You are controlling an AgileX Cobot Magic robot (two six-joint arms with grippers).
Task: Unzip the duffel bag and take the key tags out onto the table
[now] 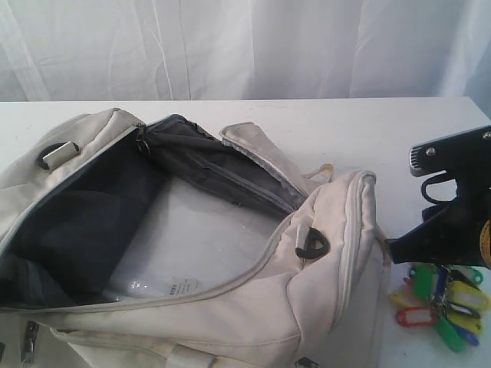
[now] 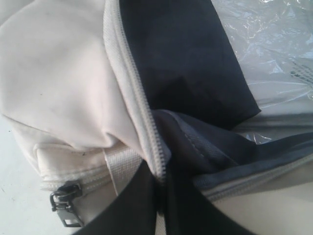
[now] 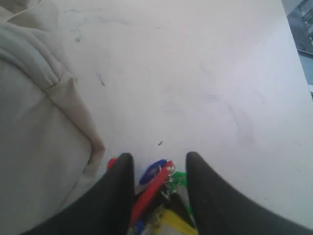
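Note:
The cream-white duffel bag (image 1: 322, 261) lies unzipped on the white table (image 1: 345, 130), its dark grey lining showing. My left gripper (image 2: 161, 181) is shut on the bag's grey zip edge (image 2: 142, 117) at the end of the opening; it does not show in the exterior view. The key tags (image 1: 441, 303), a red, green, blue and yellow bunch, lie on the table to the right of the bag. My right gripper (image 1: 441, 257) hangs just over them, open, its two fingers standing apart either side of the key tags (image 3: 159, 183).
A clear plastic sheet (image 1: 207, 238) lies inside the bag. Black strap rings (image 1: 313, 244) sit on the bag's ends, and a metal zip pull (image 2: 63, 200) hangs on its side. A white curtain (image 1: 230, 46) backs the table. The table edge (image 3: 293, 44) runs well away from the tags.

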